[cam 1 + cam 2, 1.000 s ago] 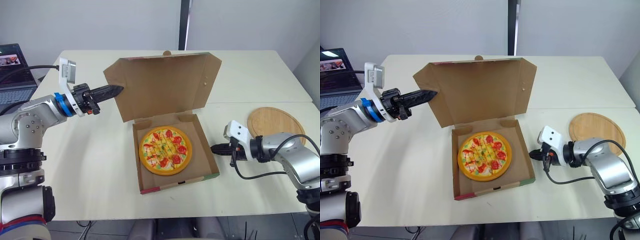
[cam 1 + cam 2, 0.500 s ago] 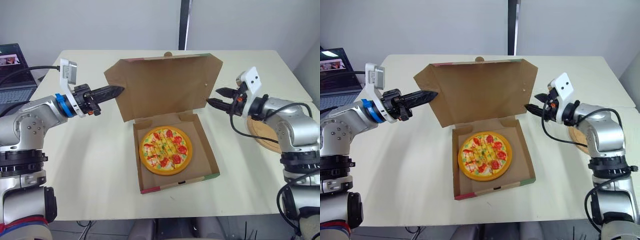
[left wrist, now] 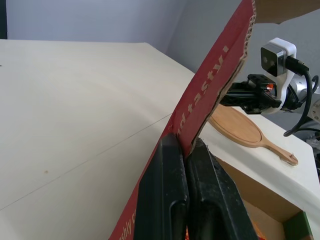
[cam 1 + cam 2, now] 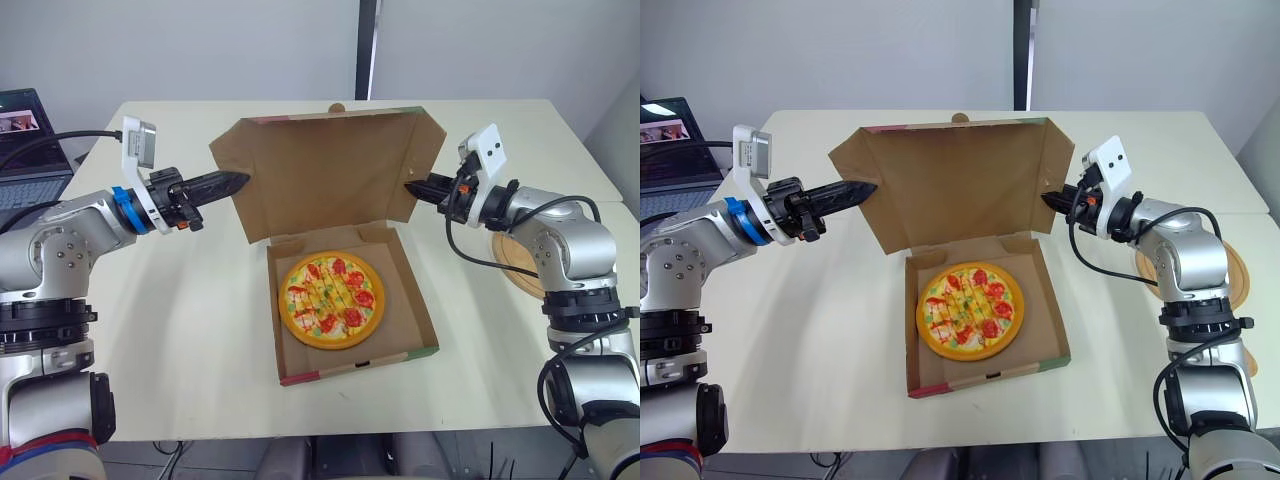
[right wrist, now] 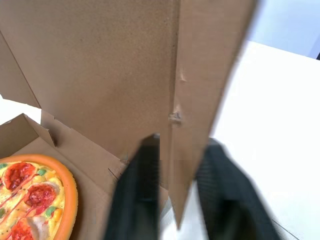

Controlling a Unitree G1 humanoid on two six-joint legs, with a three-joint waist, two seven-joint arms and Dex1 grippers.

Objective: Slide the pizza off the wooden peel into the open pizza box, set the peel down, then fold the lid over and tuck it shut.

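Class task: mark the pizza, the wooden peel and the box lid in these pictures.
pizza [image 4: 331, 300]: left eye view, middle of the toppings.
wooden peel [image 3: 237, 127]: left wrist view, on the round blade.
box lid [image 4: 325, 170]: left eye view, on the inner brown face.

White lettering is printed on the red outer face of the pizza box lid [image 3: 220, 75], seen in the left wrist view. The word "tasty" can be read there, running along the lid's edge just above the spot where the lid is pinched by the left tool [image 3: 185, 145]. One letter before it is partly hidden and cannot be told. Lower on the same red face, beside the tool, more white letters are cut off by the picture's edge; they seem to read "hly". Whatever is shown on the laptop [image 4: 25, 150] screen is too small to be read
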